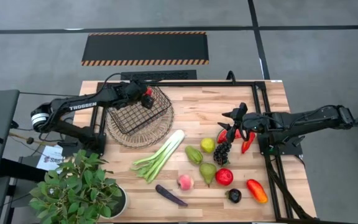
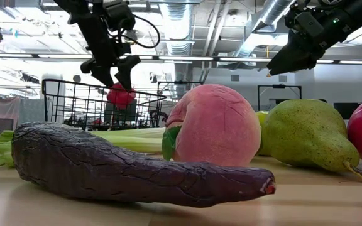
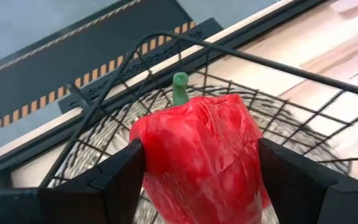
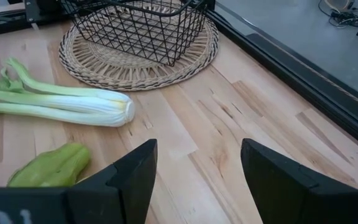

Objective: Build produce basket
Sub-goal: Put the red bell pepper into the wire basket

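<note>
Basket (image 1: 143, 114) is sitting directly below my left gripper (image 1: 146, 98), which is clenching a red pepper (image 3: 199, 158); my empty, parted right gripper (image 1: 234, 120) is idling over the produce.

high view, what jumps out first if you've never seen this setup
The left hand holds a red pepper over the wire basket, which sits on a round woven mat. Beside the mat lies a long celery stalk, with loose fruit spread toward the table's right, where the open right hand hangs empty.
</note>
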`<state>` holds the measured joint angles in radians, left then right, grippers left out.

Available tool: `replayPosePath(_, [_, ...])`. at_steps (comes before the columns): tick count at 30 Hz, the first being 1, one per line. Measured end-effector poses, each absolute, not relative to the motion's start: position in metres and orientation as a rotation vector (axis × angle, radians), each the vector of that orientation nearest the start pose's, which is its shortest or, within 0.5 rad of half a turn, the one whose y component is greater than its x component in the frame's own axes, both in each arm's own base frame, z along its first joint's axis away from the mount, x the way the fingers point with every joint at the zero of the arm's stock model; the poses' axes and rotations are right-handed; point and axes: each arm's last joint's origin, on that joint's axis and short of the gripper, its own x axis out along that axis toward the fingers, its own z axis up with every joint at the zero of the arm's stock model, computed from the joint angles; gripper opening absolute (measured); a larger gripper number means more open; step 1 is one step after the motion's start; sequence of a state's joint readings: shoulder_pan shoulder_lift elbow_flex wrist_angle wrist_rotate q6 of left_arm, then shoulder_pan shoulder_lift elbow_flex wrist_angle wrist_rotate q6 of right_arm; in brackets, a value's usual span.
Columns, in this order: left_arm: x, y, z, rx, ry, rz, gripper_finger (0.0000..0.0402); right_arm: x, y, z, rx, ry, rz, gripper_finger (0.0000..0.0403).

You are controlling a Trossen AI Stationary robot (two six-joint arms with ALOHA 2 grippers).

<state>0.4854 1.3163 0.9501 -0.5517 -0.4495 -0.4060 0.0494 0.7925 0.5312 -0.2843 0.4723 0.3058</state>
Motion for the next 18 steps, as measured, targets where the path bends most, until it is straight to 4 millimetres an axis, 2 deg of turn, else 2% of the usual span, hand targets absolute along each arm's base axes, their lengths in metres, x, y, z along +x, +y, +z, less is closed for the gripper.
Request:
replayPosePath(11, [0.237,0.138,0.226,-0.371,0.881,1.032,0.0264,0.167,-0.005,0.237,0.15,0.47,-0.489,0.0255])
replayPosePath(18, [0.241,0.141,0.216,-0.335,0.946,1.014,0.0276,0.166,-0.005,0.236,0.145,0.487,-0.491,0.0255])
